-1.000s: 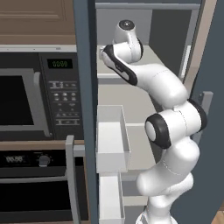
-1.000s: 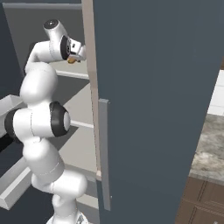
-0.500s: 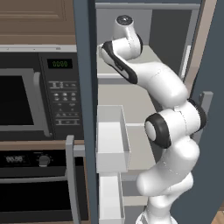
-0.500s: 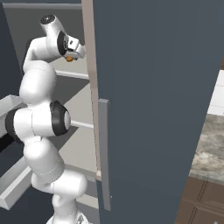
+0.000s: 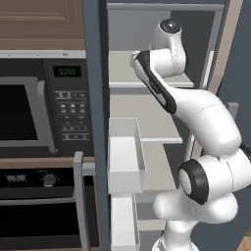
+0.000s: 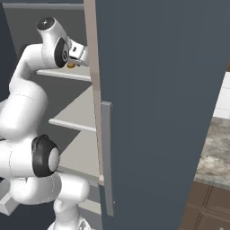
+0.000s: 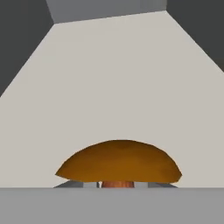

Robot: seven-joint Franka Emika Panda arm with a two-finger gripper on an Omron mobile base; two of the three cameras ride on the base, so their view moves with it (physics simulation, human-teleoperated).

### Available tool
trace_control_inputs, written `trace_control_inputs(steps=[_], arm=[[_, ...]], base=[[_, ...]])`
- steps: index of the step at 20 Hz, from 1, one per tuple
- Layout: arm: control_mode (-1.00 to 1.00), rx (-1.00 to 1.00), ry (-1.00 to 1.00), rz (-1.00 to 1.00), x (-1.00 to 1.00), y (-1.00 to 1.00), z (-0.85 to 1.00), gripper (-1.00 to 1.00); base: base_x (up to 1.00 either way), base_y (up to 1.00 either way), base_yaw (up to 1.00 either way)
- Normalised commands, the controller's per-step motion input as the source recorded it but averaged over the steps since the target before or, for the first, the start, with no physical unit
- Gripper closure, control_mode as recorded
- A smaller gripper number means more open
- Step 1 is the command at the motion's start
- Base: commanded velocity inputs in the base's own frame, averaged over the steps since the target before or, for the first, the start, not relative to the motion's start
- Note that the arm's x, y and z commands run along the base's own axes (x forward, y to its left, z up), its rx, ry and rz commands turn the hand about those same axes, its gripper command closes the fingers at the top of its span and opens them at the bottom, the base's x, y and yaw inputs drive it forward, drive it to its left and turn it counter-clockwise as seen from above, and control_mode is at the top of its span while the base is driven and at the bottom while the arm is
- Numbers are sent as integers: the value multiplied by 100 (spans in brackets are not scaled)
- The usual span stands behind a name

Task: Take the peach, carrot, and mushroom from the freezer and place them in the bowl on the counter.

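Observation:
The brown mushroom point(image 7: 119, 162) is held above the pale upper shelf point(image 7: 113, 78) of the freezer point(image 6: 157, 112). Its cap lies right at my gripper point(image 7: 118, 185), and its reddish-brown stem is pinched between the two grey fingertips. From the right base view the gripper point(image 6: 80, 57) reaches onto that top shelf with the mushroom point(image 6: 71, 65) just under it. In the left base view my wrist point(image 5: 169, 34) stands high inside the freezer and hides the fingers. The counter point(image 6: 218, 148) shows at the far right. Peach, carrot and bowl are out of view.
The open freezer door point(image 6: 148, 54) with its grey bar handle point(image 6: 106, 157) stands close on my right. White door bins point(image 5: 125, 157) hang on the left, beside a black microwave point(image 5: 29, 112) and an oven point(image 5: 34, 211). Lower shelves point(image 6: 76, 117) lie under the arm.
The hand has drawn back toward the front of the top shelf and risen a little. The fingers have closed in on the mushroom.

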Motion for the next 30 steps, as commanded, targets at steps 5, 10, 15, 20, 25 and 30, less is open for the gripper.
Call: trace_control_inputs(steps=[5, 10, 15, 20, 25, 30], arm=[[-100, 5, -4, -5, -100, -33, 0, 100], [-100, 2, 0, -4, -100, -24, 0, 100], [-100, -1, 13, -6, -100, -9, -37, 100], [-100, -7, 45, -11, -100, 0, -100, 100], [100, -1, 9, -3, -20, 0, -20, 100], [100, 0, 0, 0, 0, 0, 0, 100]], base=[[0, 0, 0], [0, 0, 0], [0, 0, 0], [0, 0, 0], [-74, -10, -44], [-38, -42, -80]])
